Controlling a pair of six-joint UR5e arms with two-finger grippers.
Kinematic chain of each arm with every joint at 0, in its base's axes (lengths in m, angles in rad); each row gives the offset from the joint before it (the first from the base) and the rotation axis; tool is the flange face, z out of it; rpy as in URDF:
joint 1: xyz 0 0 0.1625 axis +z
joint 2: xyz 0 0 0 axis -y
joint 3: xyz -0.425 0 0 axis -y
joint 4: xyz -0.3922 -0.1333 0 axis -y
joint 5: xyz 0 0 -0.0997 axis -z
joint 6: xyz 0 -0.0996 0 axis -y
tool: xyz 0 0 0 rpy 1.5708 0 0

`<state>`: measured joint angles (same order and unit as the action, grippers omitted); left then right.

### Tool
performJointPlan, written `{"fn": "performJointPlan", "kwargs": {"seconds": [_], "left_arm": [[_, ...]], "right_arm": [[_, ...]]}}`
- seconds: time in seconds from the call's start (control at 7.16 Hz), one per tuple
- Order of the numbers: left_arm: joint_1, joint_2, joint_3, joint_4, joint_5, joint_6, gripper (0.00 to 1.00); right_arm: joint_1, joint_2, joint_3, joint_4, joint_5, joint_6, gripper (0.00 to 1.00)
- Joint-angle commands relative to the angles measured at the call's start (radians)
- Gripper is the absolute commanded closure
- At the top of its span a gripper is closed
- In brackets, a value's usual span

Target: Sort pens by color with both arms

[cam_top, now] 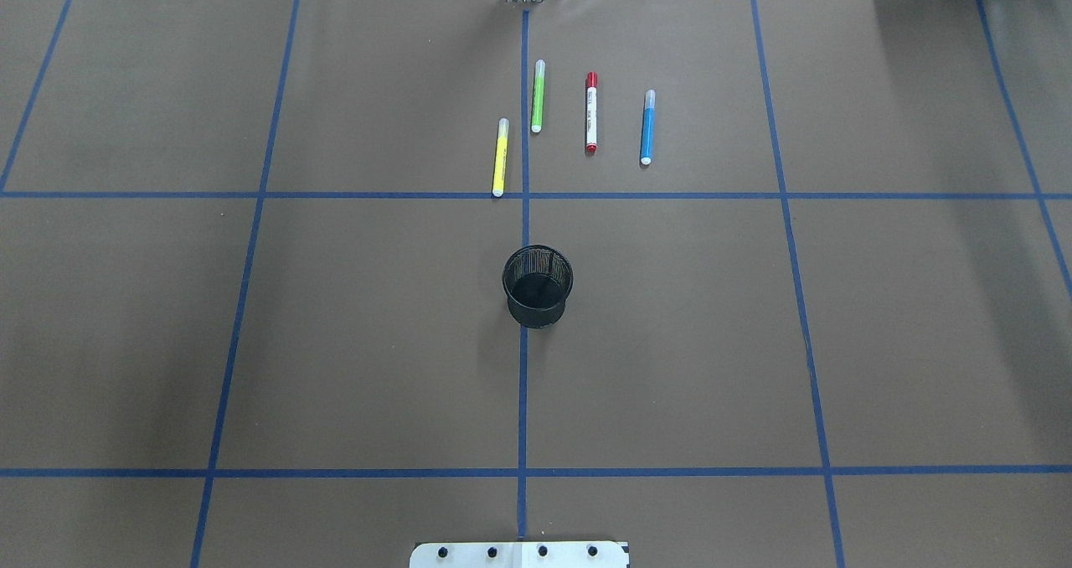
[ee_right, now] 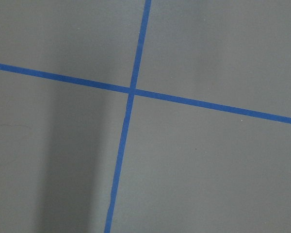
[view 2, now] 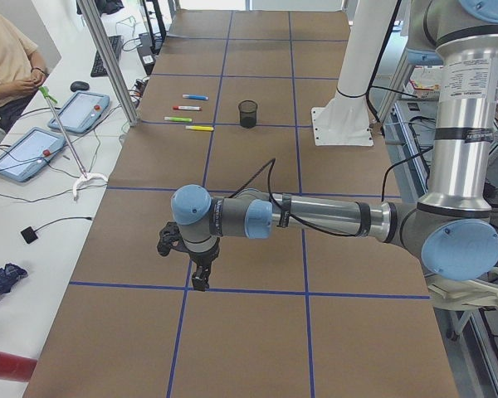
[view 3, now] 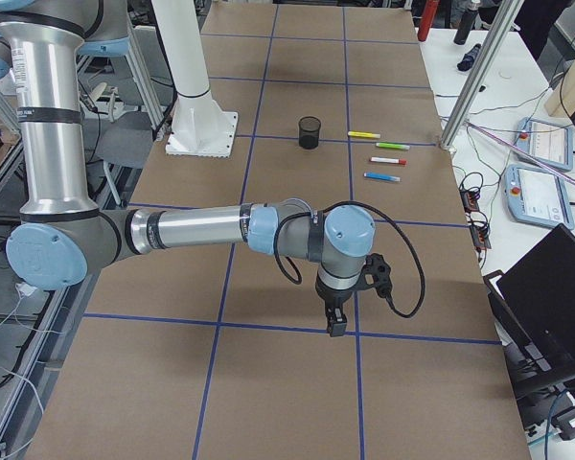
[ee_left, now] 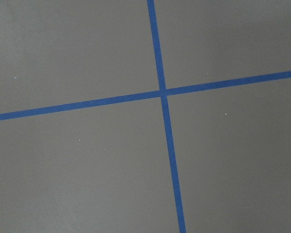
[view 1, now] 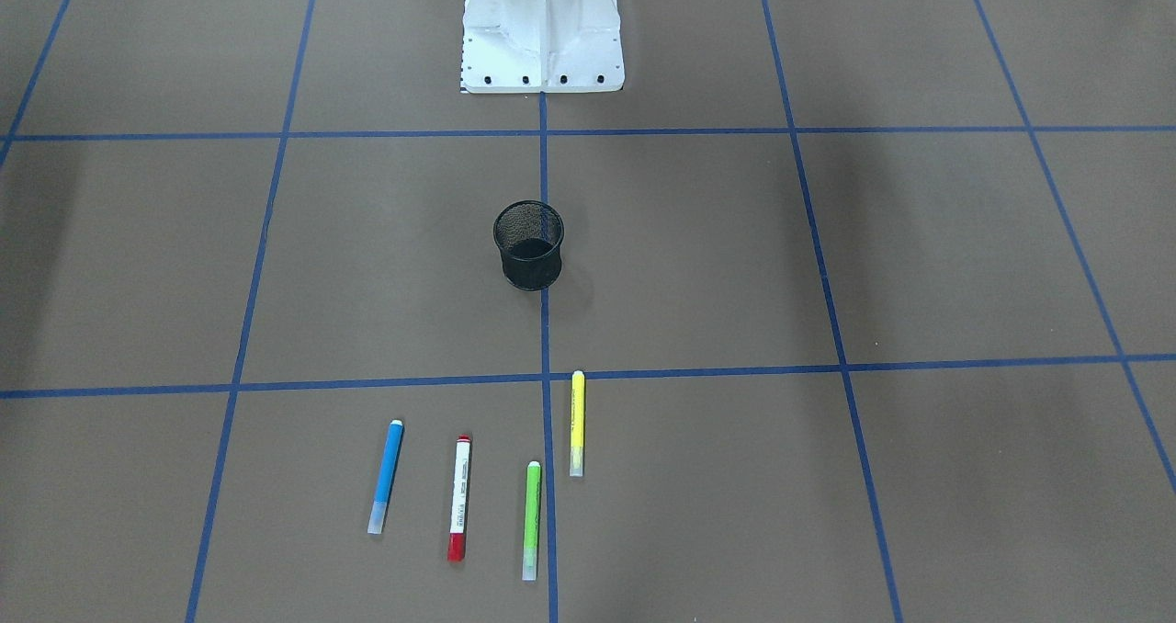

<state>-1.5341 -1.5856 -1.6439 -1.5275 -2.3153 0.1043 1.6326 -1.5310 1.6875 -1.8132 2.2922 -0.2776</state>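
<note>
Four pens lie side by side on the brown table, beyond the black mesh cup (cam_top: 538,286): yellow (cam_top: 500,157), green (cam_top: 537,95), white with red ends (cam_top: 591,112) and blue (cam_top: 647,127). In the front-facing view they read blue (view 1: 387,476), red-ended (view 1: 459,498), green (view 1: 531,520), yellow (view 1: 577,423). My left gripper (view 2: 201,278) and right gripper (view 3: 335,324) show only in the side views. Each points down over a tape crossing, far from the pens. I cannot tell whether they are open or shut. Both wrist views show only bare table and blue tape.
The white pedestal base (view 1: 542,30) stands behind the cup. Blue tape lines (cam_top: 524,195) divide the table into squares. A seated person (view 2: 8,58) and tablets (view 2: 25,153) are at a side table. A metal post (view 2: 108,62) stands at the table's far edge.
</note>
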Motion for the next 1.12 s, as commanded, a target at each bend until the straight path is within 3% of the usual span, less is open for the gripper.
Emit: {"fn": "performJointPlan", "kwargs": {"seconds": [0.0,0.98], "left_arm": [[0.003,0.018,-0.025,-0.002,-0.004,0.005,0.0],[0.005,0.033,-0.04,-0.005,0.002,0.005,0.0]], "right_arm": [[-0.081,0.008,0.003,0.002,-0.005,0.104,0.0],[-0.117,-0.009,-0.008,0.03,-0.008,0.104,0.0]]}}
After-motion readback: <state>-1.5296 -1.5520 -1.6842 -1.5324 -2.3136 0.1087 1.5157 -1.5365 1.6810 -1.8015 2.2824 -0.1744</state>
